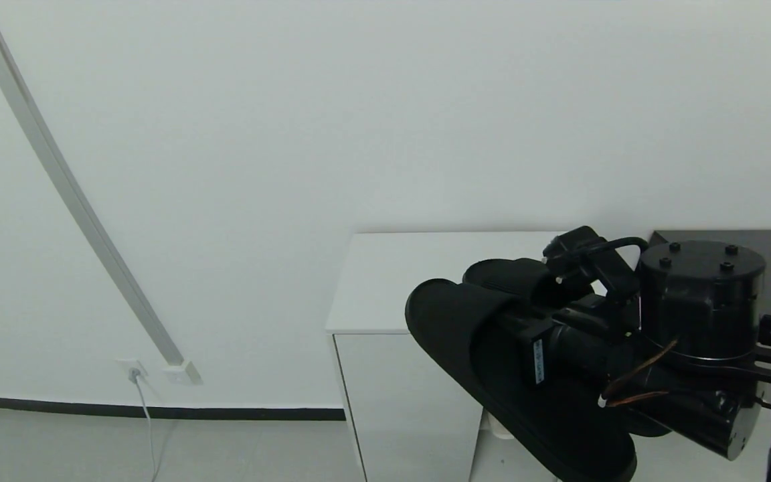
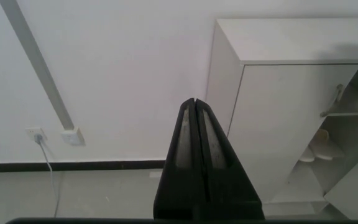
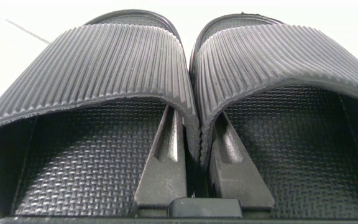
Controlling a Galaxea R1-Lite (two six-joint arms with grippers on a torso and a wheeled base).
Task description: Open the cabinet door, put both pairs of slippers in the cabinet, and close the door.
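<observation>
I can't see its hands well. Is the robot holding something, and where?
Right gripper pinches the black slippers by their touching inner edges. Left gripper holds nothing.

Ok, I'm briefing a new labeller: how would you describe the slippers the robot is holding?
Find the white cabinet against the wall. In front of it, the right gripper holds the black slippers side by side, one finger inside each. Unlike the pale pair inside the cabinet, these are black with ribbed straps.

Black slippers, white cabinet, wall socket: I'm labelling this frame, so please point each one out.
black slippers (image 1: 440, 314): head view, toe end of the nearer slipper.
white cabinet (image 1: 452, 278): head view, top panel.
wall socket (image 1: 132, 370): head view, faceplate.
</observation>
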